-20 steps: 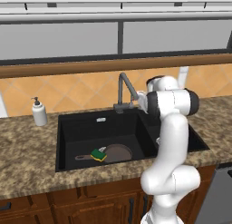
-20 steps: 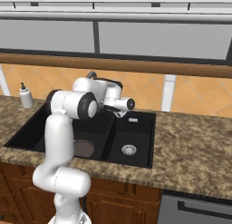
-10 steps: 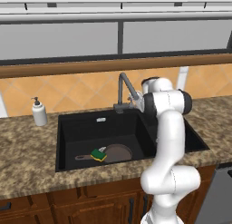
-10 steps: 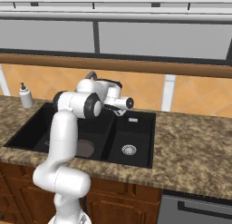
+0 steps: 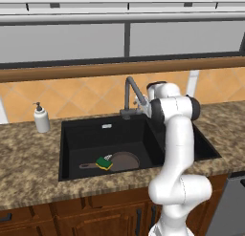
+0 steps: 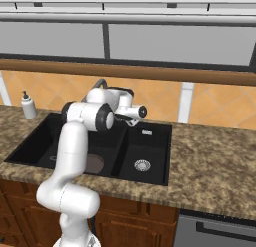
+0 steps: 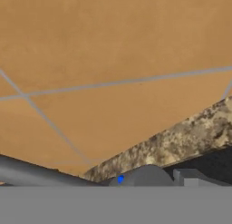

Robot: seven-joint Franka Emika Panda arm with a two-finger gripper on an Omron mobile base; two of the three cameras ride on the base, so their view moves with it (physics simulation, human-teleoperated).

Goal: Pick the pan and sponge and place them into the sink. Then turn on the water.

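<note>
**Gripper spread wide at the faucet, pan and sponge down in the sink**

The gripper [image 5: 141,103] sits at the back of the sink, just beside the grey faucet [image 5: 130,89], and its jaws stand fully apart with nothing between them. In the hand view the faucet's grey base [image 7: 149,177] lies close below the camera, carrying a small blue mark, with the orange tiled wall [image 7: 113,60] behind it and a strip of speckled counter [image 7: 190,130] at its foot. From the right base view the hand [image 6: 131,112] points sideways over the divider between the two basins.

The pan [image 5: 122,161] lies flat on the floor of the large basin, handle pointing left. The sponge [image 5: 104,163] rests on the pan's left edge, near where the handle joins. The sink [image 5: 72,134] is black; its smaller basin shows a round metal drain [image 6: 142,165].

A white soap dispenser [image 5: 41,118] stands on the counter left of the sink, well apart from the arm
</note>
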